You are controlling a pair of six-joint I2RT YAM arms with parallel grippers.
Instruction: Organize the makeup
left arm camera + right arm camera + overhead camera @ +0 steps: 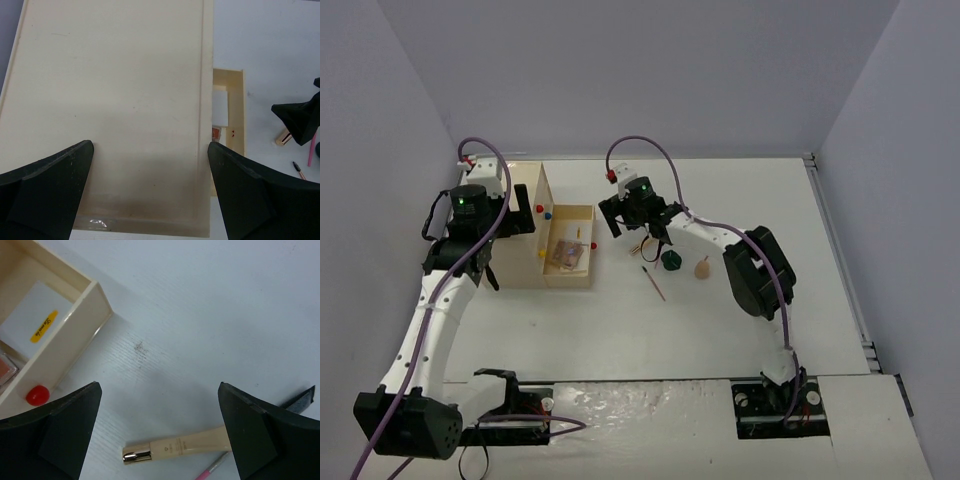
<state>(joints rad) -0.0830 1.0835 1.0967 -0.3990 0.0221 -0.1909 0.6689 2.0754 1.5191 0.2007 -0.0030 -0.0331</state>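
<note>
Two tools, both wide open and empty; loose makeup lies right of the box.

Left tool (150, 146) hangs with its jaws spread over the wooden box (110, 100). The drawer (70, 335) holds a white card (37, 315). Right tool (160, 385) hovers agape above the cream tube (180, 445) on the surface (200, 315). Beyond lie a pencil (654, 283), a green compact (670, 262) and a sponge (701, 268). The tube is probably light, smooth and apt to roll, so pinch it across mid-barrel.
</note>
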